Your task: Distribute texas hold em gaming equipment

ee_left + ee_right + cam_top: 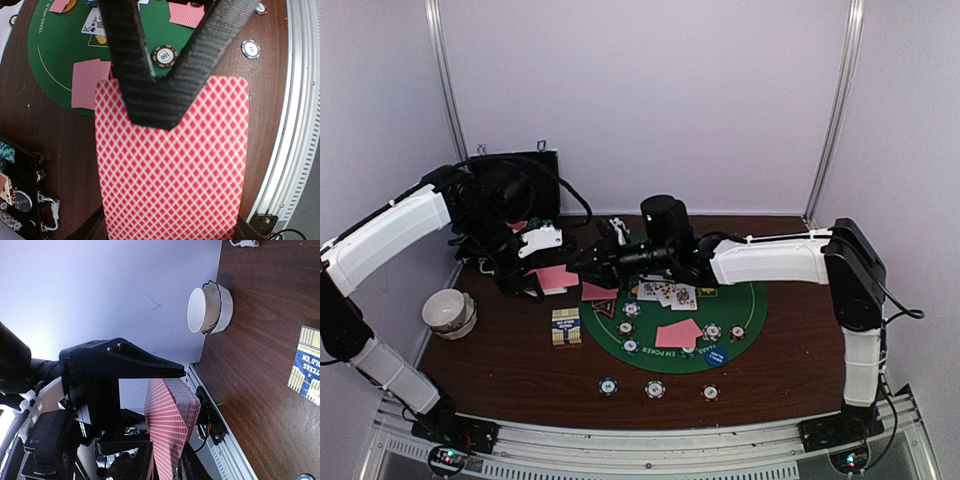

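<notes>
left wrist view has the left jaws pressed together in a v on the deck of red-backed cards [172,175], pinching it near one end and holding it in the air over the brown desk [30,130], just beside the green mat [55,65]. from above, the right arm [770,260] reaches across the mat to that deck. the right jaws sit close against it, but i cannot tell from any view whether they are spread or nipping a card. the rest of the set is laid out: face-up cards [668,292] and face-down cards [678,334] on the mat, chips [655,389] in a row on the desk nearer the arm bases.

the step in hand looks like peeling a card off the deck to deal it. the risk is in that handover. the deck is gripped only near one end, so a sideways tug could fan it or pull it loose and spill cards on the desk. if the right jaws bite too deep they may take several cards rather than one. the two sets of jaws are also very close, so a small misalignment could knock them together or bend the top card.
</notes>
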